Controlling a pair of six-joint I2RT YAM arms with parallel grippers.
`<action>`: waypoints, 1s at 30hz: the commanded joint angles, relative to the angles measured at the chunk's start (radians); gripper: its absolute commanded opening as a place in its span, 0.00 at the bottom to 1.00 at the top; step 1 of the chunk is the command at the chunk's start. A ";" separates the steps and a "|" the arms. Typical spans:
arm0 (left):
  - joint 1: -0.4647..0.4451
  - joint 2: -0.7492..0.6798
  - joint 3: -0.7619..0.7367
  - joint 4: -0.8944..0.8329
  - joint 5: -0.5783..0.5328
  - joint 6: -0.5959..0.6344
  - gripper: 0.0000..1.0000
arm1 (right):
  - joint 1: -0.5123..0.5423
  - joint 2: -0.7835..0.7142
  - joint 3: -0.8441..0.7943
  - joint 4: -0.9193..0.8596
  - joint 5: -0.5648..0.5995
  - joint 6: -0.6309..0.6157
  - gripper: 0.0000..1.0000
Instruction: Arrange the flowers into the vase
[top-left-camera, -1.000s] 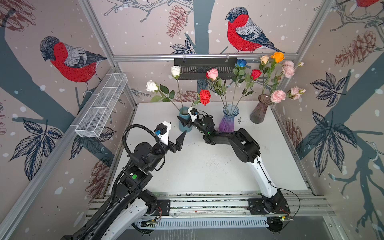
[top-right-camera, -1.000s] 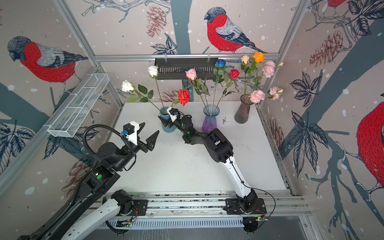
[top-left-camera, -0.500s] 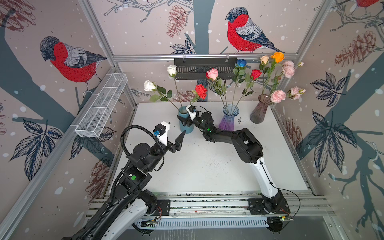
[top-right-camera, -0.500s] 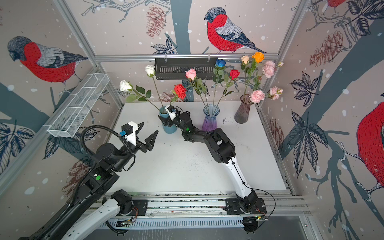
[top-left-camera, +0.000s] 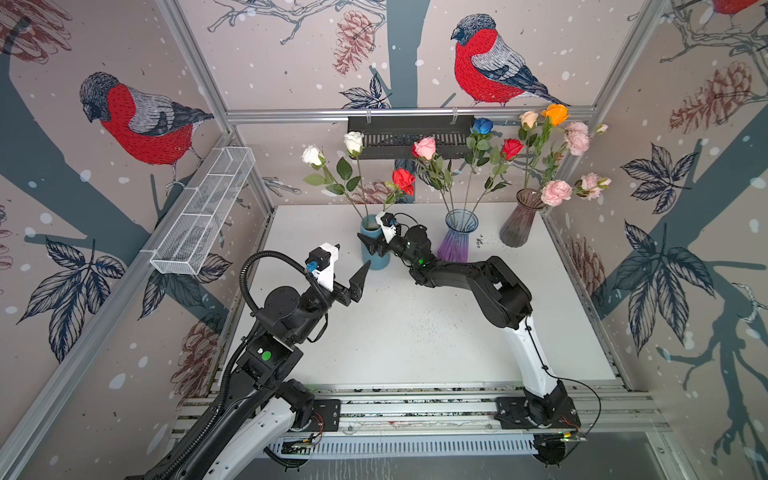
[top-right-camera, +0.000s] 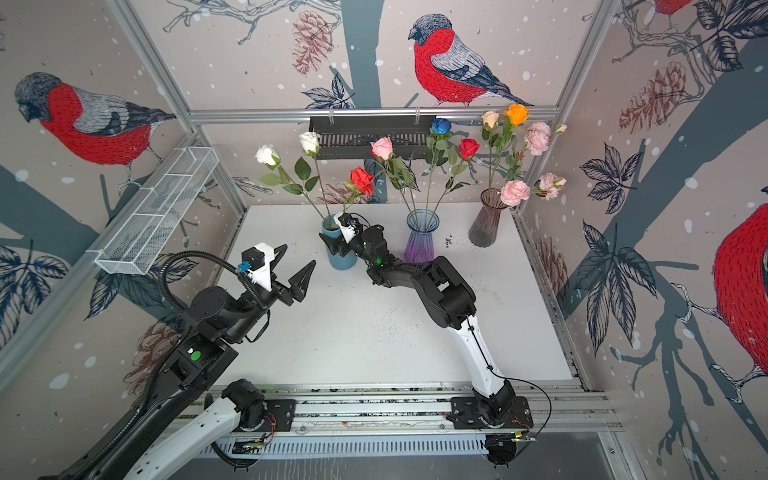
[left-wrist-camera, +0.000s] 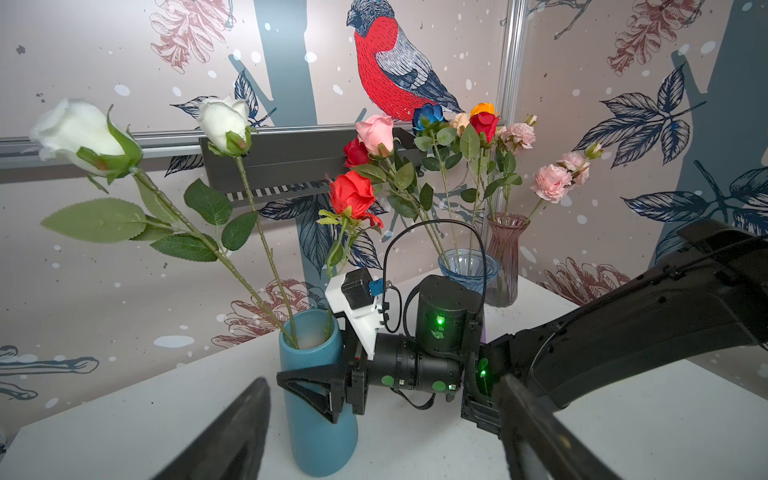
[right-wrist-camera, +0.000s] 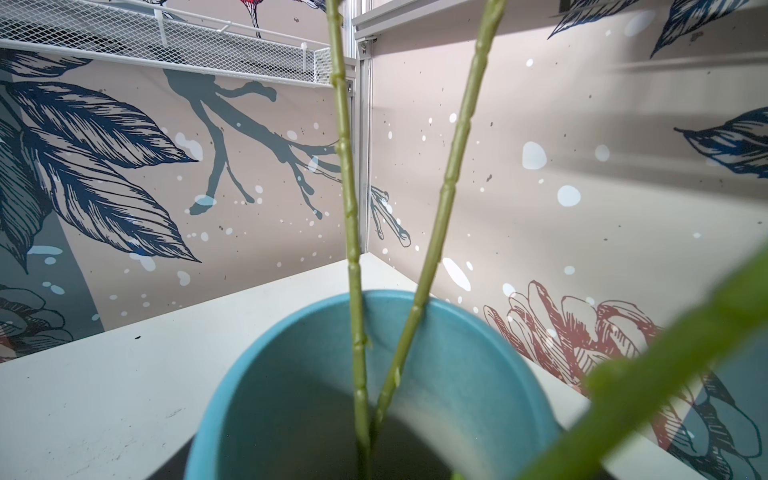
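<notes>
Currently left jaws wide, empty; right jaws wide, blue vase (top-left-camera: 379, 262) gripped between them. Sloppy retreat could topple it.

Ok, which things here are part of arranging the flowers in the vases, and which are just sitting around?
Part of the job:
long-stemmed artificial roses and pink ruffled sprays
teal ceramic cylinder vase
blue-to-purple fluted glass vase
smoky brown glass vase

Just there:
white wire-mesh basket on the left wall
black slotted tray on the back rail
</notes>
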 joint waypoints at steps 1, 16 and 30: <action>0.006 0.005 0.008 0.036 0.019 -0.003 0.85 | -0.008 -0.018 0.010 0.094 0.031 0.052 0.46; 0.005 0.007 0.005 0.040 0.027 -0.011 0.85 | -0.015 -0.051 -0.005 0.023 0.029 0.018 0.99; 0.006 0.004 0.004 0.046 0.033 -0.022 0.85 | -0.018 -0.150 -0.143 0.059 0.057 -0.009 1.00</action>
